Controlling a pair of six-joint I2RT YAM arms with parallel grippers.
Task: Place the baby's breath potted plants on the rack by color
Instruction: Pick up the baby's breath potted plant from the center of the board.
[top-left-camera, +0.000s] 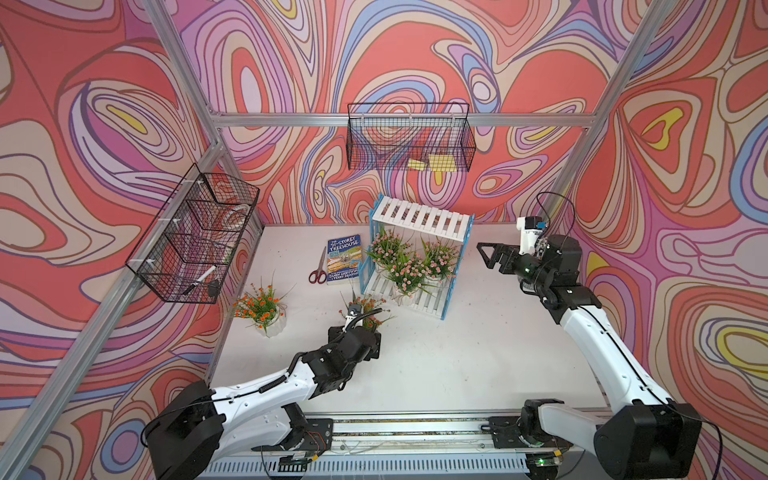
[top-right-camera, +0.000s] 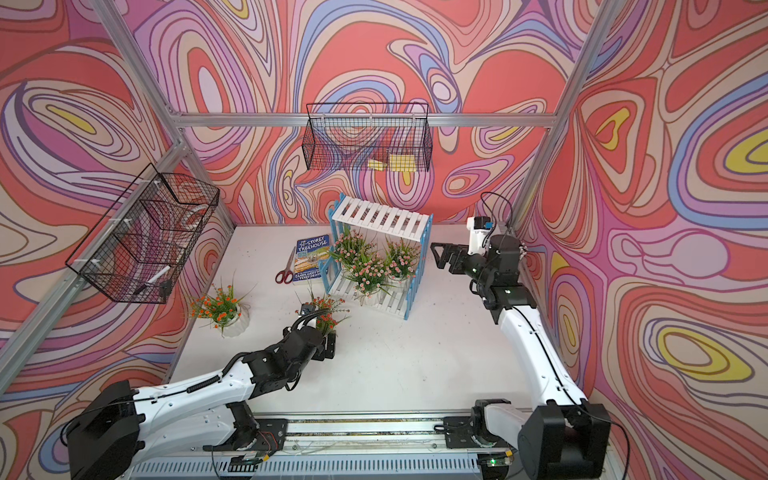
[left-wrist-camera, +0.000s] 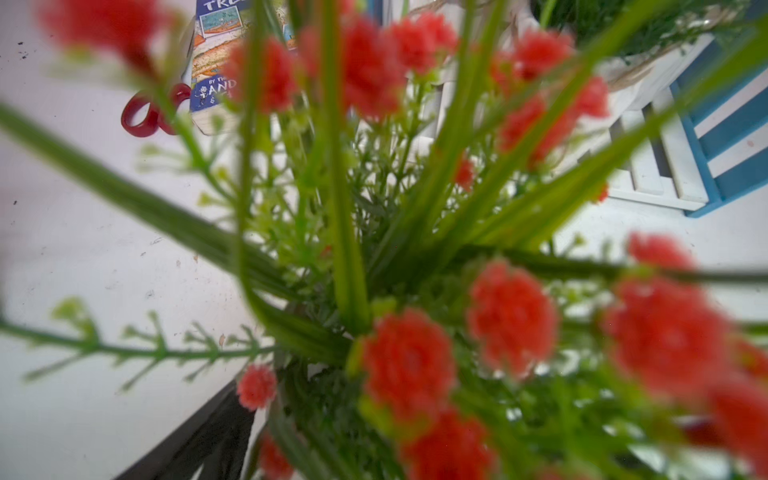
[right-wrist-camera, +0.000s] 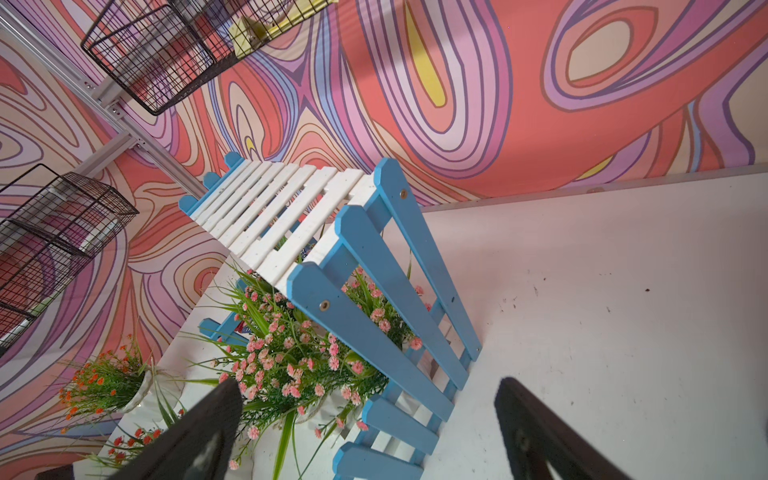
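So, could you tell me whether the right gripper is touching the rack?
Apart. Both top views show a strip of bare table between the right gripper and the rack.

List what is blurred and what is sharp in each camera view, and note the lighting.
Left wrist view: the orange-red flowers sit close to the lens and smear; the scissors and book behind are soft too. Right wrist view: the rack and pink flowers are crisp, while the fingers of the right hand blur at the frame edge. Both top views: sharp, evenly lit, only faint shadows.
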